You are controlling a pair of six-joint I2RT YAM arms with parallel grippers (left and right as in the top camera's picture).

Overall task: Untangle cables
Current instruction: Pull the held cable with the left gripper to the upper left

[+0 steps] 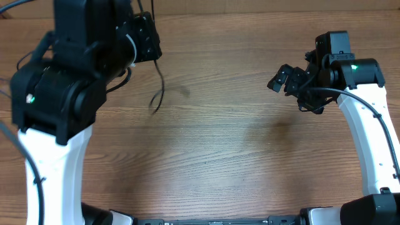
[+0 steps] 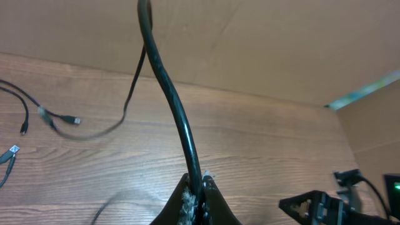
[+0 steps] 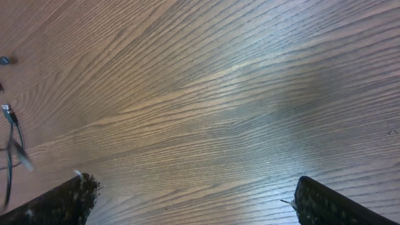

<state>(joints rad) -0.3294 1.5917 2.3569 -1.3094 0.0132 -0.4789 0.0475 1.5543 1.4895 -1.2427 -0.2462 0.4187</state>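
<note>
One cable is pinched between the shut fingers of the left claw, which holds it raised above the worktop. In the overhead view a free length dangles from the grip toward the wood. Lifting a single strand like this looks meant to draw it clear of the rest (a judgement, not something visible). The right claw stands fully spread with nothing between its fingers, over bare wood well apart from the left one, probably ready to take a second hold. Further out, the other cables lie on the worktop beyond the left claw. They are thin black strands with small plugs at their ends, partly blurred. A thin strand sags from near the lifted cord down toward them, and I cannot tell whether it is the same cord. Nothing lies between the two claws, but the left arm's bulk hides those loose strands from overhead
</note>
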